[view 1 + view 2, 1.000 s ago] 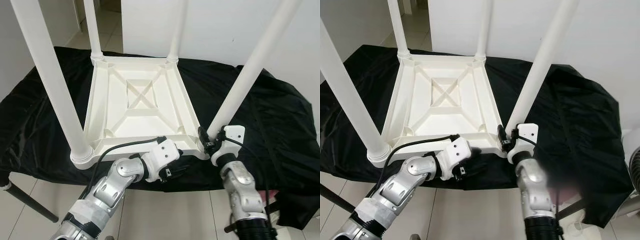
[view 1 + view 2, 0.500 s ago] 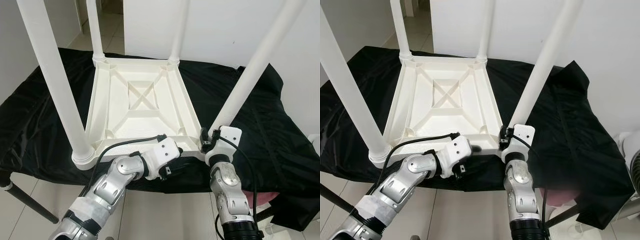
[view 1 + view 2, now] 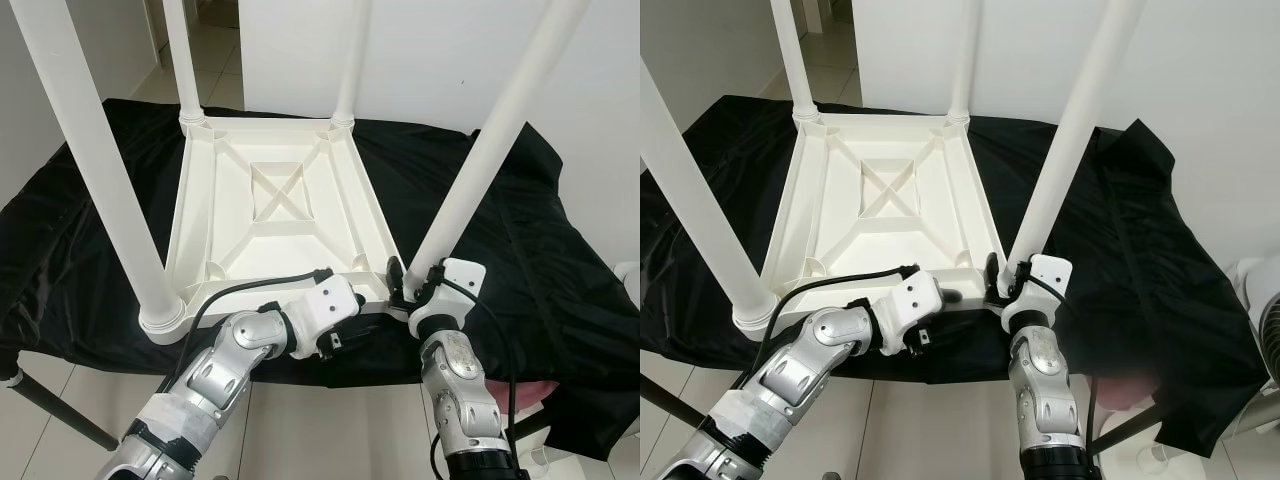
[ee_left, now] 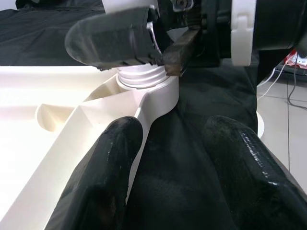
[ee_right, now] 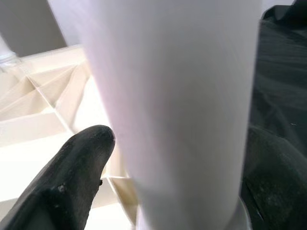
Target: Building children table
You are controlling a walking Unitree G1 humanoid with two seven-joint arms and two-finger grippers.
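White walls and pale floor tiles (image 3: 90, 385) behind and below; across the middle, a black cloth (image 3: 520, 230) draped over a low surface and hanging off its near edge.

Upside down on that cloth, a white plastic children's table (image 3: 275, 215), ribbed underside up with a cross-braced square at its centre. Four white legs pointing upward from the corners: near-left leg (image 3: 100, 170) seated in its round collar, two far legs (image 3: 185, 60) standing at the back corners, and near-right leg (image 3: 490, 150) leaning up and to the right from the near-right corner.

Reaching in from the lower left, silver left arm, with a black cable looping over its wrist. Left gripper (image 4: 175, 163) low at the table's near edge beside the near-right corner, fingers spread, one finger (image 4: 108, 172) against the table's white rim and the other over the black cloth, pinching nothing. Just ahead of it in the left wrist view, the threaded white socket (image 4: 144, 79) of that corner.

Rising from below on the right, silver right arm. Right gripper (image 3: 412, 283) at the foot of the near-right leg, black fingers (image 5: 79, 167) on either side of the white tube, open around it just above the corner socket.

At the far right edge in the right eye view, part of a round grey fan-like object (image 3: 1268, 345) on the floor; in the left wrist view, thin cables (image 4: 288, 72) on the tiles.

No brand, label or legible writing on any part.
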